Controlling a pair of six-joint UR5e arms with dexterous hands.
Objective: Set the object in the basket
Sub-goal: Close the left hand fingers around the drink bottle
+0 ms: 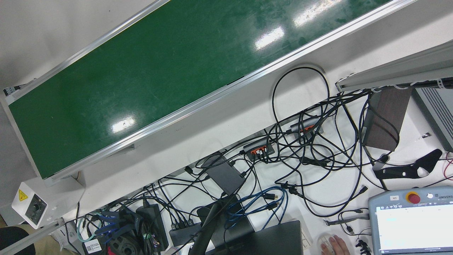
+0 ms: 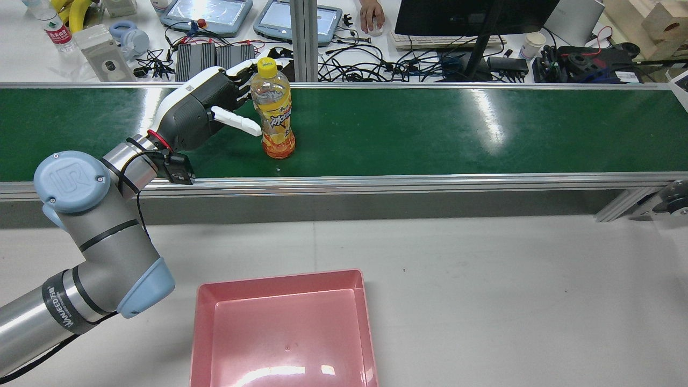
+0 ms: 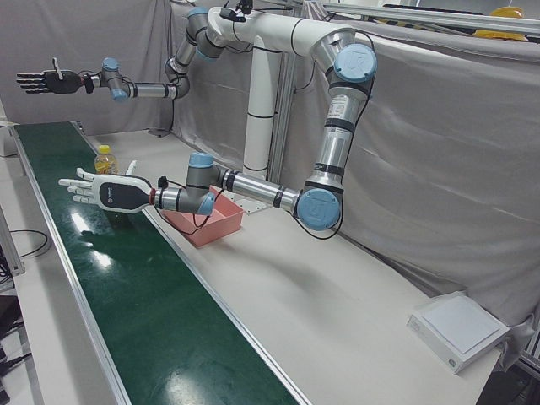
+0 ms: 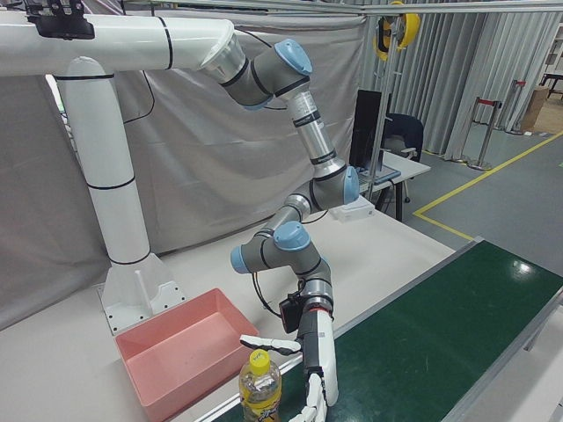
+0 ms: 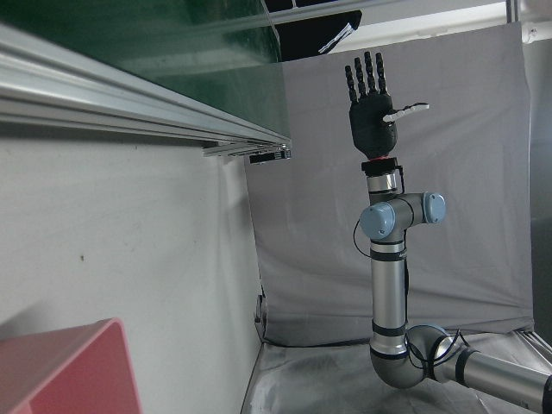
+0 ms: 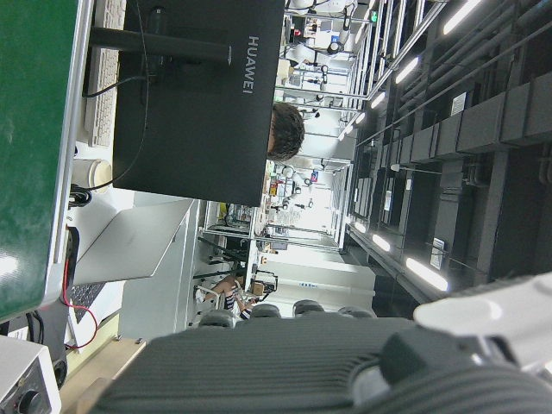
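A pink basket (image 2: 285,328) sits nearest the rear camera, on the white table (image 2: 484,290), its interior bare. Beyond it, across an aluminium rail, runs the green conveyor belt (image 2: 430,129). An orange drinks bottle (image 2: 273,110) with a yellow cap stands upright on the belt, toward the left half of the rear view, well apart from the basket.

The left hand (image 2: 201,107) is extended over the belt just beside the bottle, on its left in that view. Its fingers are spread apart and it holds nothing; one white finger (image 2: 236,121) reaches to the bottle's side, though contact cannot be confirmed. The right-front view shows the same hand (image 4: 317,365) beside the bottle (image 4: 260,387), palm flank toward it, fingers splayed.

The right hand (image 3: 44,81) is raised high at the far end of the station, fingers straight and apart, holding nothing; the left hand view shows it (image 5: 373,103) likewise, against a grey curtain.

Behind the belt, a cluttered bench carries tangled cables (image 2: 376,67), two teach pendants (image 2: 207,13), a monitor (image 2: 473,16) and a keyboard. A person's hand (image 2: 372,13) rests on a mouse there. Nothing lies between the bottle and the basket but the rail.
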